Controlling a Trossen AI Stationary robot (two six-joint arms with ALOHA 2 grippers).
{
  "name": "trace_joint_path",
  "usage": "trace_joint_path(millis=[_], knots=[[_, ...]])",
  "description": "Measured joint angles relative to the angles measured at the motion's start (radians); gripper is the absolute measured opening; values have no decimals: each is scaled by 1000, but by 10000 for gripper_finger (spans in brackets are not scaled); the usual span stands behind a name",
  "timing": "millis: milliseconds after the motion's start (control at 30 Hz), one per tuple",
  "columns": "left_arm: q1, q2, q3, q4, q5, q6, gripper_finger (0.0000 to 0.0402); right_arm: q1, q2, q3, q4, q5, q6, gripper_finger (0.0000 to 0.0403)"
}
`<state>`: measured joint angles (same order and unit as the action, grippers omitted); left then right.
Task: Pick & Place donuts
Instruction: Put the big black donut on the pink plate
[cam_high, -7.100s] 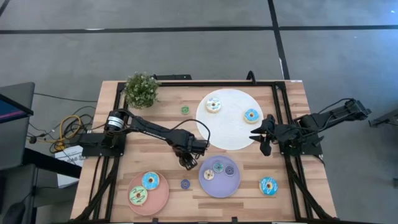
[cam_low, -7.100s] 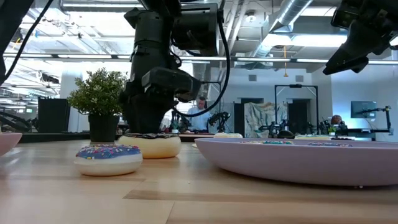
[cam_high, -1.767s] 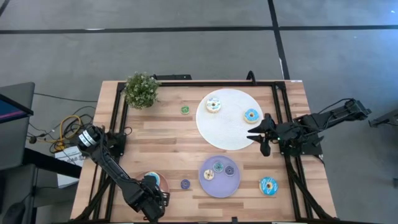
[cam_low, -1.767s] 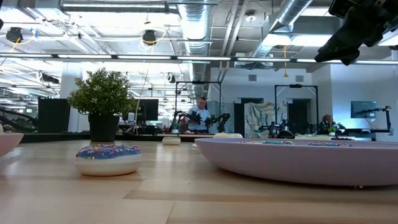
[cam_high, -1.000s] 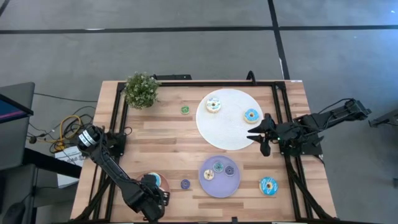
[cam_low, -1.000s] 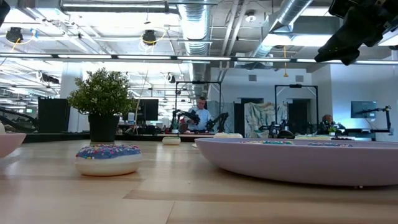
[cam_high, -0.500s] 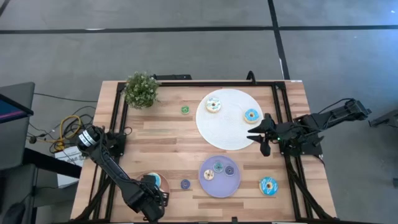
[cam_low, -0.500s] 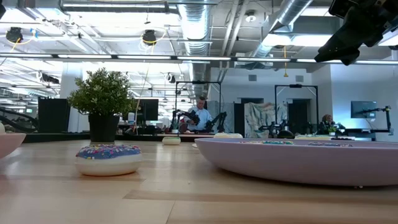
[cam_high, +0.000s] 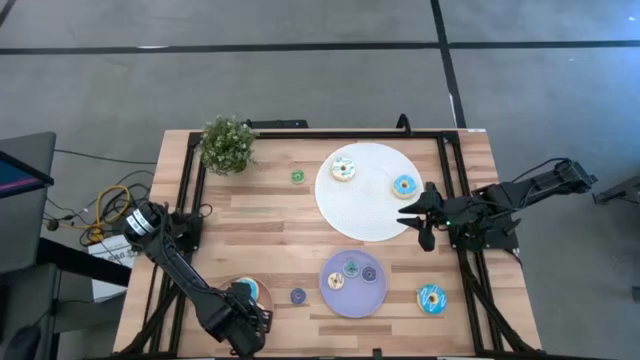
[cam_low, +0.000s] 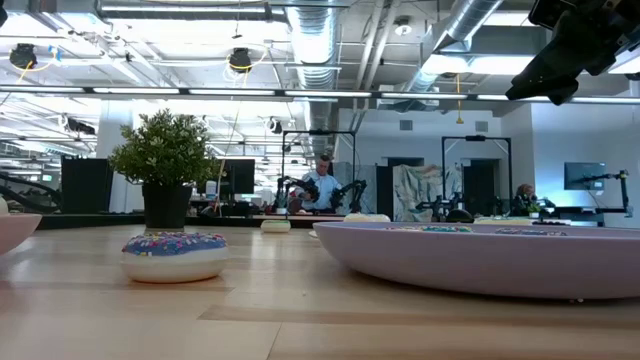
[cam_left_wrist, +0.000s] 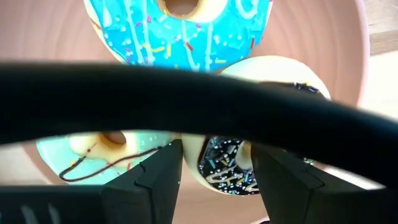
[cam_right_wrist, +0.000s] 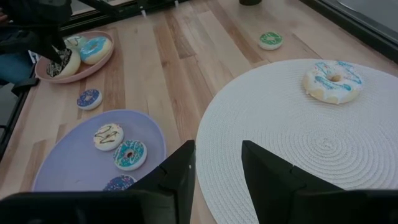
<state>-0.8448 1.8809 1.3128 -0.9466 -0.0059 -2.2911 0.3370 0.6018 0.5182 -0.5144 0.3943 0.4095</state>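
The left gripper (cam_high: 243, 318) is hovering low over the pink plate (cam_left_wrist: 323, 43) at the table's front left, its fingers (cam_left_wrist: 155, 177) spread either side of a chocolate donut (cam_left_wrist: 233, 165) that is sitting on the plate; I cannot tell whether they are touching it. A blue donut (cam_left_wrist: 180, 31) and a pale green one (cam_left_wrist: 93, 146) are lying beside it on the same plate. The right gripper (cam_high: 418, 216) is waiting above the white mat's (cam_high: 370, 215) right edge, fingers apart, holding nothing. Three tiny donuts are resting on the purple plate (cam_high: 375, 295), and a small purple donut (cam_high: 298, 296) is lying between the two plates
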Motion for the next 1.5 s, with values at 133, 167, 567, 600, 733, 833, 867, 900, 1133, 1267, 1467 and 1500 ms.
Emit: trace_joint_path(millis=[133,167,567,600,733,833,867,900,1133,1267,1467,1500], knots=[[0,-19,0,1,0,-6,183,0,0,0,0,0,0,121],[0,-25,1,-1,1,-8,183,0,0,0,0,0,0,121],[2,-55,1,-10,45,-25,183,0,0,0,0,1,-1,121],[2,-55,1,-12,20,-25,183,0,0,0,0,1,-1,121],[9,-55,1,-13,-26,-24,183,0,0,0,0,1,-1,121],[9,-55,1,-14,-45,-24,183,0,0,0,0,1,-1,121],[9,-55,1,-16,-54,-24,183,0,0,0,0,1,-1,121],[8,-55,1,-18,-59,-24,183,0,0,0,0,1,-1,121],[9,-55,1,-77,-101,-23,183,0,0,0,0,1,-1,121],[9,-55,1,-77,-153,-2,183,0,0,0,0,0,-1,121],[9,-55,1,-92,-182,3,148,0,0,0,0,0,0,121],[9,-55,1,-89,-180,2,137,0,0,0,0,0,0,121]])
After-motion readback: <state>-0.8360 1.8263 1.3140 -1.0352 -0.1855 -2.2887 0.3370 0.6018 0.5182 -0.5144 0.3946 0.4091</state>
